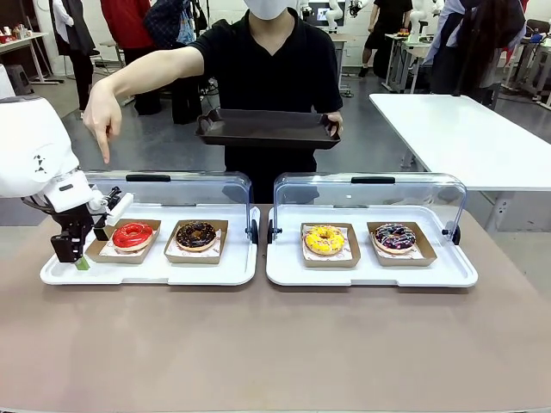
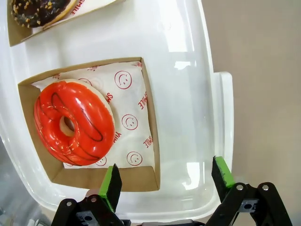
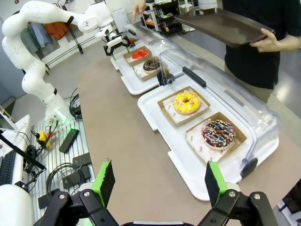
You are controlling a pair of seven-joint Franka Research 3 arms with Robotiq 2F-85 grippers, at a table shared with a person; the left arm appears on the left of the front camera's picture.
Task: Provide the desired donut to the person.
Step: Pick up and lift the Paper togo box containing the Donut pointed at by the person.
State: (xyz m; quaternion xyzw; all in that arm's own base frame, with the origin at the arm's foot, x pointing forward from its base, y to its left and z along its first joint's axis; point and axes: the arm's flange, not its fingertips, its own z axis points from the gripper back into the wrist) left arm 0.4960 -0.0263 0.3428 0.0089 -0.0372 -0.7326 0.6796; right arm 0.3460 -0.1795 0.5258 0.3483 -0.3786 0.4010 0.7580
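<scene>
As the person's hand (image 1: 103, 120) points at the red donut (image 1: 132, 234) in its cardboard tray (image 2: 151, 136), the left gripper (image 2: 167, 178) hangs open over the tray's corner; a skewed pinch could smear icing.

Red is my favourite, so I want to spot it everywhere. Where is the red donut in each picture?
Front view: the red donut sits lower left, in the leftmost box.
Left wrist view: the red donut is left of middle, above the open left gripper.
Right wrist view: the red donut is small, near the top middle.
Shared landmark: the chocolate donut right beside it.
</scene>
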